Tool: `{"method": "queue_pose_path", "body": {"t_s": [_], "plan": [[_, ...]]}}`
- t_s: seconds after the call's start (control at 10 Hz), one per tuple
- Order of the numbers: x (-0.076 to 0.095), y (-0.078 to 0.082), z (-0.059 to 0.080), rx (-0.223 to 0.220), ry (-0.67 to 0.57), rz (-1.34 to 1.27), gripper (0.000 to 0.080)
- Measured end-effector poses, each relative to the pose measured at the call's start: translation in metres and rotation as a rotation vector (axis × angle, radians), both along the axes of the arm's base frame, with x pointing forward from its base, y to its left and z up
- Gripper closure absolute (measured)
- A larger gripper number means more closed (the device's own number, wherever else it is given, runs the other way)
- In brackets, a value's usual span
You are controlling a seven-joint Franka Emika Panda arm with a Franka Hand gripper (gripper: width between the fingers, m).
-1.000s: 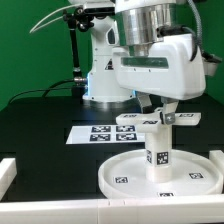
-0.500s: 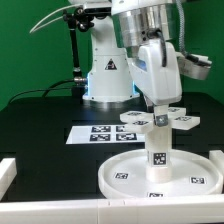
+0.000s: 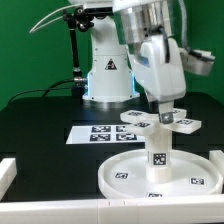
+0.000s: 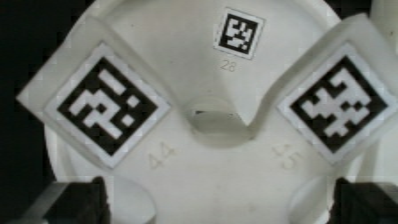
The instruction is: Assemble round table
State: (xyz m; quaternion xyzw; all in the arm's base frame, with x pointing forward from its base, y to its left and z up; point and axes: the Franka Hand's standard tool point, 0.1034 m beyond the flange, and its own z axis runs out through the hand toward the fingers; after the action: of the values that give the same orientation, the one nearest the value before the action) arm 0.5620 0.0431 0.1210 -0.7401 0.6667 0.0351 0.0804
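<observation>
White plastic parts stand stacked near the front of the black table (image 3: pixel 40 125): the round disc (image 3: pixel 128 172) lies flat, the cylinder leg (image 3: pixel 159 150) rises upright from its middle, and the cross-shaped foot piece (image 3: pixel 160 119) sits on top of the leg. The claw (image 3: pixel 164 113) is lifting off the foot piece, its fingers open. In the wrist view the foot piece (image 4: pixel 214 110) fills the frame, two tagged arms spreading apart. The marker board (image 3: pixel 95 133) lies behind the disc.
</observation>
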Motion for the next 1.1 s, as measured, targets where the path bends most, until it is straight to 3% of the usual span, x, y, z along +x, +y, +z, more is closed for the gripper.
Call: {"method": "queue_pose_path", "body": {"t_s": [0.2, 0.5, 0.9, 1.1], "plan": [[0.003, 0.001, 0.012, 0.002, -0.023, 0.031, 0.0151], [0.001, 0.002, 0.007, -0.012, -0.029, 0.139, 0.0151], [-0.003, 0.011, 0.002, -0.063, -0.091, 0.666, 0.0151], [-0.002, 0.011, 0.003, -0.055, -0.109, 0.934, 0.0151]]}}
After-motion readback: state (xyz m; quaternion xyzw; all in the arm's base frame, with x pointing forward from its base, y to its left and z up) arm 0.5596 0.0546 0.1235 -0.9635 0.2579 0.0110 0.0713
